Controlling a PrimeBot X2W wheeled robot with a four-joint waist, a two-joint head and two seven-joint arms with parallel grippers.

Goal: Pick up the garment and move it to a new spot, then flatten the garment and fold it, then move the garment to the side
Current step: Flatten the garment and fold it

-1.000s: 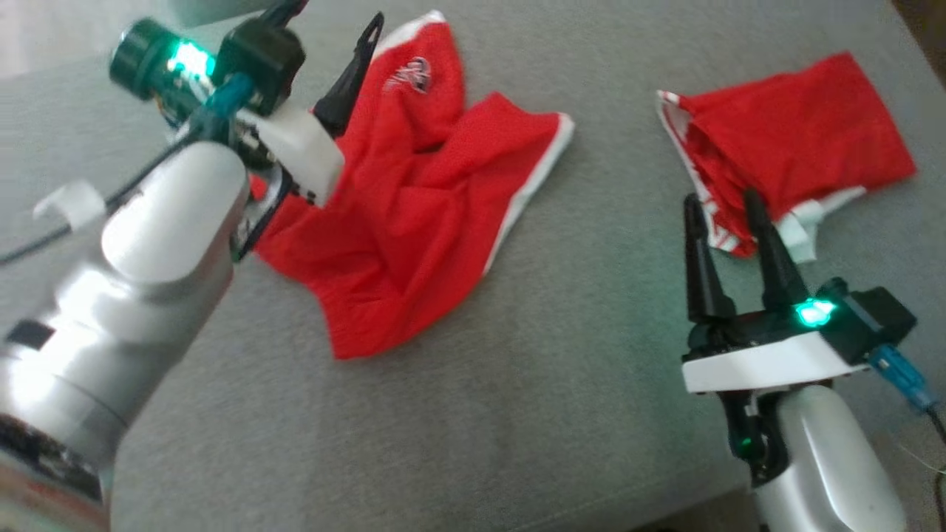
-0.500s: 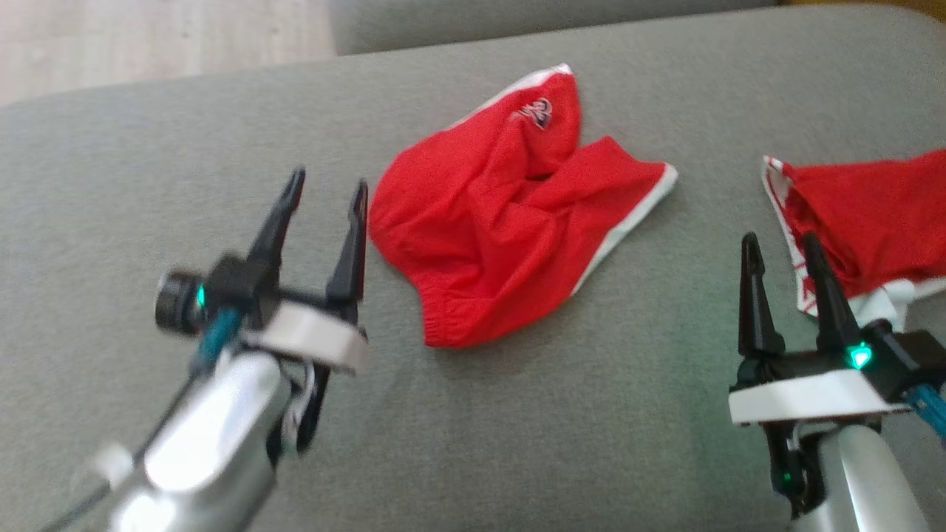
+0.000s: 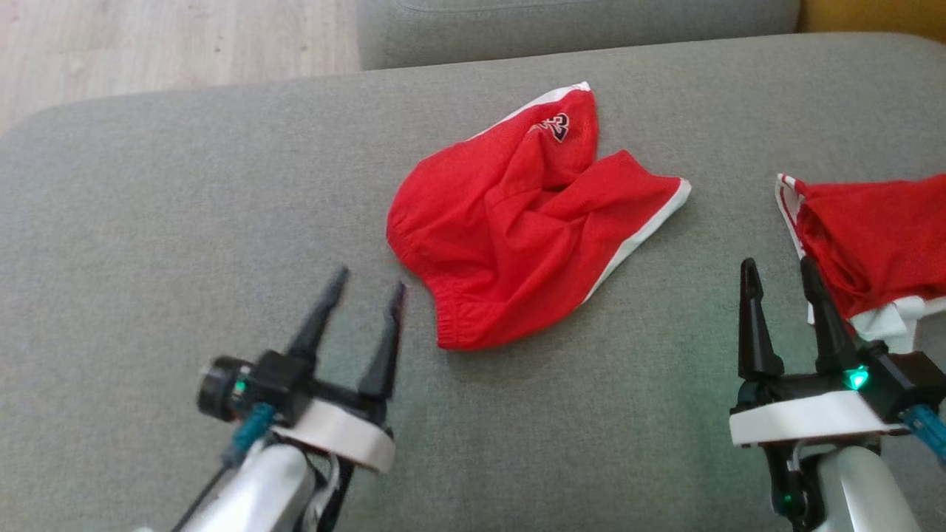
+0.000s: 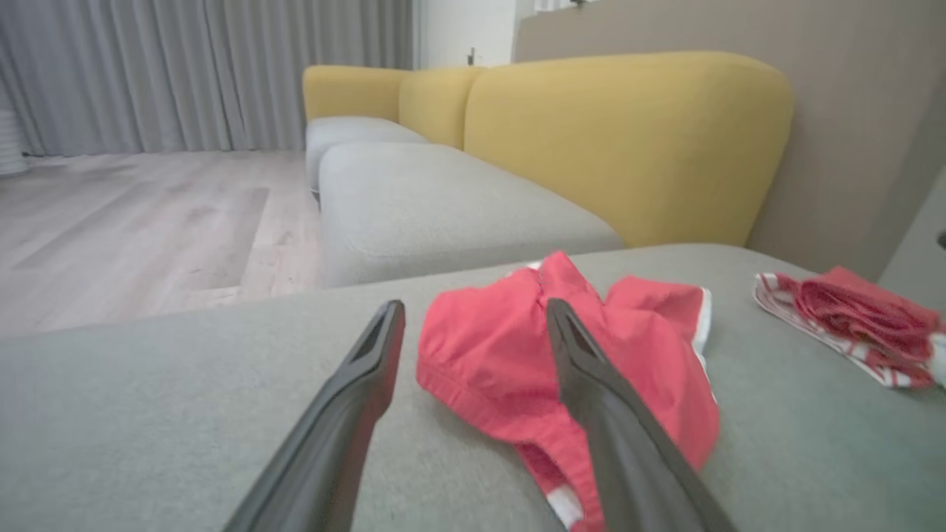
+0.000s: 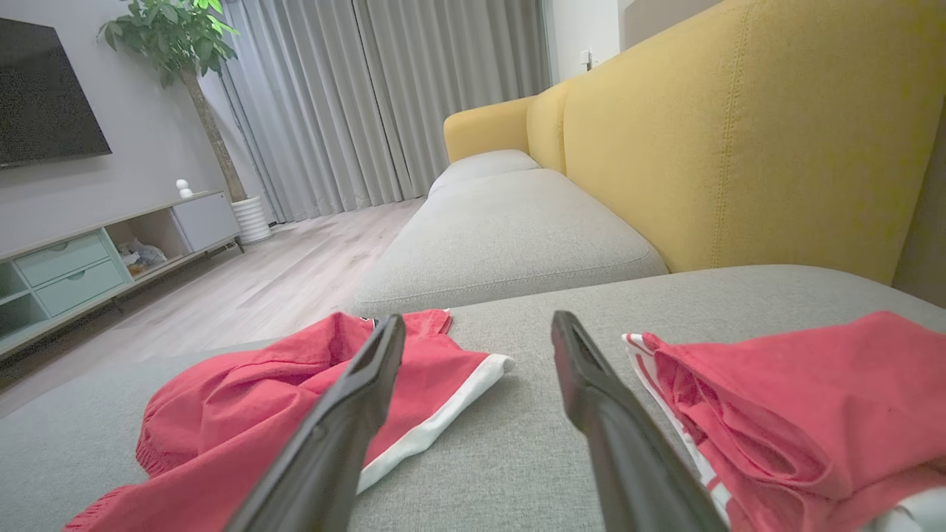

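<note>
Red shorts (image 3: 532, 222) lie crumpled near the middle of the grey cushion (image 3: 185, 222), the two legs overlapping and pointing far and right, the gathered waistband (image 3: 436, 303) turned near and left. The cloth looks thin, light and limp: it will probably sag and bunch when lifted, and a pinch on one layer may drag the rest along in a twist. It is neither fragile nor slippery against the woven cushion, so sliding it flat may take some pull.

The best holds seem to be the waistband, thicker and closest to the left gripper (image 3: 370, 279), and the white trim (image 3: 635, 236) on the right leg's hem, which faces the right gripper (image 3: 777, 261). Taking both ends would let the arms stretch the shorts out.

Both grippers are spread wide and carry nothing. The left one hangs just near-left of the waistband without touching it; the right one sits well apart from the shorts, right beside another red garment (image 3: 872, 236) bunched at the right edge.

Bare cushion stretches to the left and across the near side between the arms, good ground for flattening. The far-left corner rounds off to the wood floor (image 3: 148, 44), so a throw that way risks a drop. The right side is taken, and a careless reach there could snag the other garment.
</note>
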